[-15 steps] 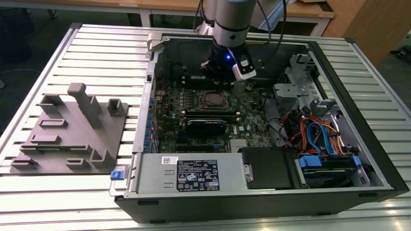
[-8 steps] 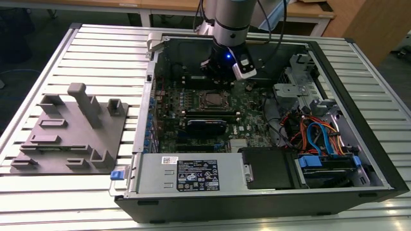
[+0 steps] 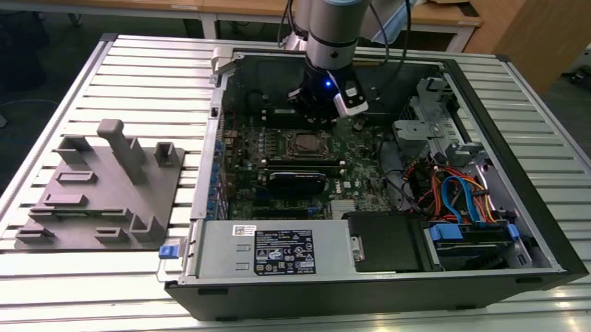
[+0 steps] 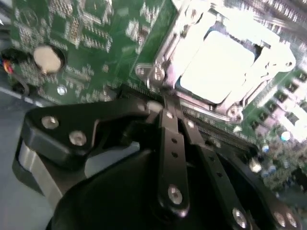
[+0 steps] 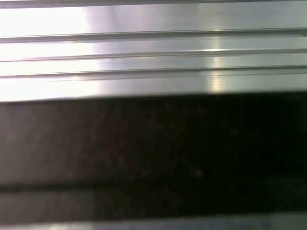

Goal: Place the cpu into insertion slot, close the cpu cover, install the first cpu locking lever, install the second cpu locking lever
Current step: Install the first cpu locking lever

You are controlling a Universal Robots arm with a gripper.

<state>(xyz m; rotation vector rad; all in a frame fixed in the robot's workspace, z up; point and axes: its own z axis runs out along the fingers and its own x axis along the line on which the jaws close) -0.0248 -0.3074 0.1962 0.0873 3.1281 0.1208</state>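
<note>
1. Nearest in the exterior view: open computer case (image 3: 369,290) lying on the slatted table (image 3: 138,76). It holds the power supply (image 3: 277,250) at the front, a cable bundle (image 3: 452,194), and the green motherboard (image 3: 356,155) behind.
2. Insertion slot (image 3: 303,144) sits mid-board, just beyond the long memory slots (image 3: 297,164). In the second wrist view the cpu (image 4: 218,64) lies inside the slot (image 4: 178,86), with the cpu cover (image 4: 165,45) framing it; cover looks down, judged only.
3. Claw (image 4: 165,112) sits just beyond the slot's far rim, fingers (image 4: 173,143) drawn together, nothing held.
4. Beyond the slot: arm wrist (image 3: 330,41) above the case's rear wall.
5. Risk: the tip slipping off the slim lever and scraping the board; glare on the chip hides whether it seats flat, so forcing the latch could damage the socket.
</note>
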